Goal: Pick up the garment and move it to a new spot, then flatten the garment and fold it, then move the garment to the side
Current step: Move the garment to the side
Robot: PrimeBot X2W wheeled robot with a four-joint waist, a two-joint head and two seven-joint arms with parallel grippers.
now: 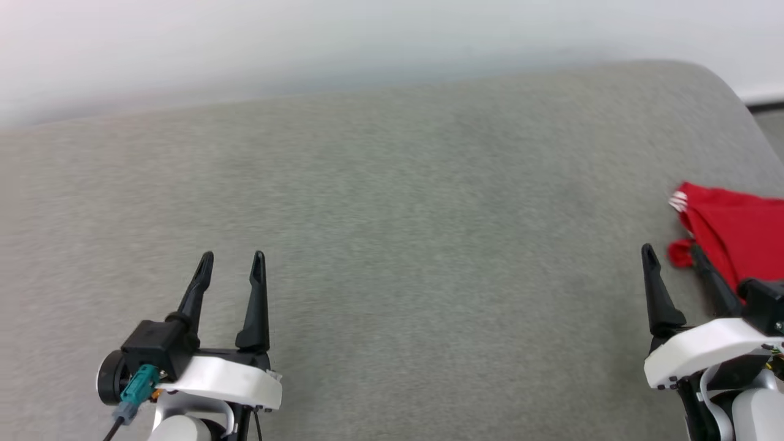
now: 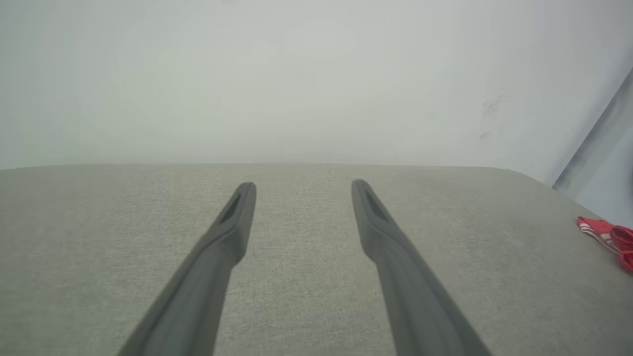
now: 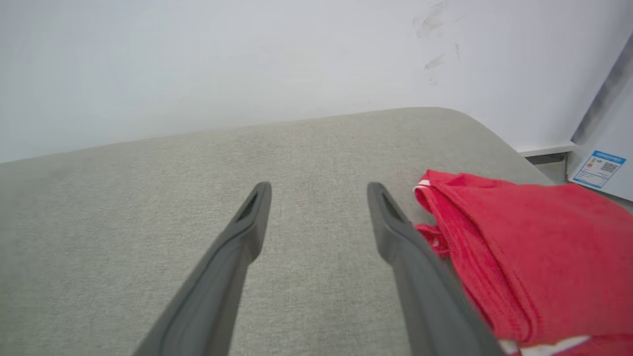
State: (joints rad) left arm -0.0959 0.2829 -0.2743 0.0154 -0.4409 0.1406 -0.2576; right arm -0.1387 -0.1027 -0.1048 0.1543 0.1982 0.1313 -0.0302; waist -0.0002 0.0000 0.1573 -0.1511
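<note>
Left gripper [image 1: 232, 260]: fingers spread, nothing between them; it hovers well above the near left part of the grey fabric surface [image 1: 392, 214], well apart from the shirt.
Right gripper [image 1: 671, 251]: fingers spread, only bare fabric in the gap; its outer finger runs just beside the garment's near-left edge, and whether it touches the cloth cannot be told.
Garment [image 1: 735, 229]: a red shirt lying bunched in folds on the surface's right end, cut off by the head view's right edge; a bit of white-and-red striped trim shows at its far left corner.
Garment from the right wrist [image 3: 534, 247]: thick red folds stacked just right of the right gripper [image 3: 319, 189], with a white strip at the bottom.
Garment from the left wrist [image 2: 606, 232]: a small red heap at the far right, away from the left gripper [image 2: 303, 188].
Surface: light grey, rounded far right corner.
Wall [image 1: 306, 43]: pale, behind the surface, with faint scuff marks [image 3: 435, 29].
Label [image 3: 598, 169]: blue-and-white sticker on a white panel at the right.
</note>
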